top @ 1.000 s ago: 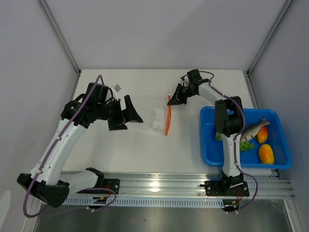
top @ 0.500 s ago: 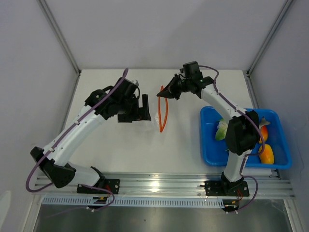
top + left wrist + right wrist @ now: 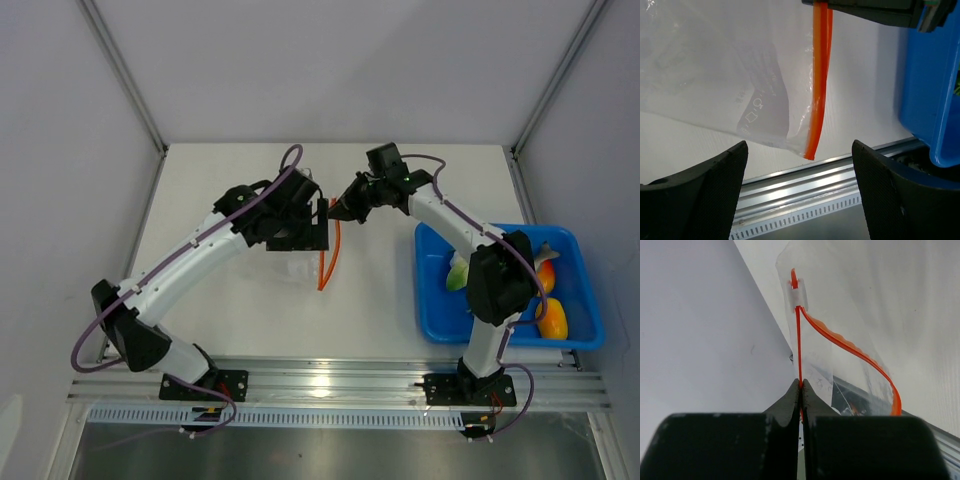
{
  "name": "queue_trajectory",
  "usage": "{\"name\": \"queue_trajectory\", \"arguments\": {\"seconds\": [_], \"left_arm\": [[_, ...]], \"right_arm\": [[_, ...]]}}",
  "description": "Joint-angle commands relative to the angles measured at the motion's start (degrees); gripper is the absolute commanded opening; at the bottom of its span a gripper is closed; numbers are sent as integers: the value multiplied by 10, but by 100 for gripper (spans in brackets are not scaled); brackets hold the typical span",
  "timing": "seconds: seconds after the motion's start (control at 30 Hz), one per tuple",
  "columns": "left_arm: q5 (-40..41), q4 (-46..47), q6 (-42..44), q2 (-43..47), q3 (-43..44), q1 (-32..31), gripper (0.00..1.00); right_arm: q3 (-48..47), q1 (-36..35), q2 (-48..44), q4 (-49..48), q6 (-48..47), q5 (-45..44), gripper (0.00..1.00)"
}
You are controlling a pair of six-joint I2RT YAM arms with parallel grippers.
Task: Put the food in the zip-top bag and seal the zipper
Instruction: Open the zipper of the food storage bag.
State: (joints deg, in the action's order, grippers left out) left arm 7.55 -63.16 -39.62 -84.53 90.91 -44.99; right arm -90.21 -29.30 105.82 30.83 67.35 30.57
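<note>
The clear zip-top bag (image 3: 296, 262) hangs above the table's middle, its orange-red zipper (image 3: 328, 255) running down. My right gripper (image 3: 338, 211) is shut on one lip of the zipper (image 3: 798, 347) at its far end; the other lip (image 3: 860, 356) bows away, so the mouth gapes. My left gripper (image 3: 322, 217) is open right beside the bag's top; in the left wrist view the bag (image 3: 715, 75) and zipper (image 3: 819, 80) hang between and beyond its fingers (image 3: 705, 200), untouched. The food (image 3: 545, 300) lies in the blue tray: orange fruit, green bits, a leafy piece.
The blue tray (image 3: 432, 300) stands at the right, near the right arm's base. An aluminium rail (image 3: 320, 385) runs along the table's near edge. Grey walls close the back and sides.
My right gripper has lifted the bag by its zipper and carried it left. My left arm has swung right and forward, up to the bag.
</note>
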Motion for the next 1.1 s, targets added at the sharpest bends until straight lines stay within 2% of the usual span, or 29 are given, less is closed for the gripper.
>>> {"name": "queue_trajectory", "arguments": {"seconds": [0.0,0.17,0.43,0.53,0.63,0.67,0.77,0.9,0.93,0.97,1.07], "left_arm": [[22,29,-5,-20,8,-3,85],[29,47,-7,-32,-13,-3,82],[52,58,-1,-81,3,-3,80],[54,62,3,-96,8,-3,75],[51,59,8,-111,17,-3,50],[50,59,9,-114,18,-2,38],[46,59,12,-115,19,1,23],[30,63,17,-107,9,10,9],[25,65,17,-106,8,14,1],[19,66,18,-104,3,16,1],[-3,73,23,-102,1,23,1]], "right_arm": [[-5,-3,-43,4,18,-9,0],[-1,-6,-50,14,27,-7,0],[-10,-17,-54,35,20,-27,0],[-10,-19,-54,40,16,-25,0],[-18,-22,-49,45,9,-24,0],[-21,-22,-49,49,5,-25,0],[-23,-19,-48,55,-7,-31,0],[-27,-16,-46,63,-36,-35,0],[-31,-15,-41,71,-47,-38,0],[-43,-13,-39,79,-57,-42,0],[-65,-7,-33,115,-100,-58,11]]}}
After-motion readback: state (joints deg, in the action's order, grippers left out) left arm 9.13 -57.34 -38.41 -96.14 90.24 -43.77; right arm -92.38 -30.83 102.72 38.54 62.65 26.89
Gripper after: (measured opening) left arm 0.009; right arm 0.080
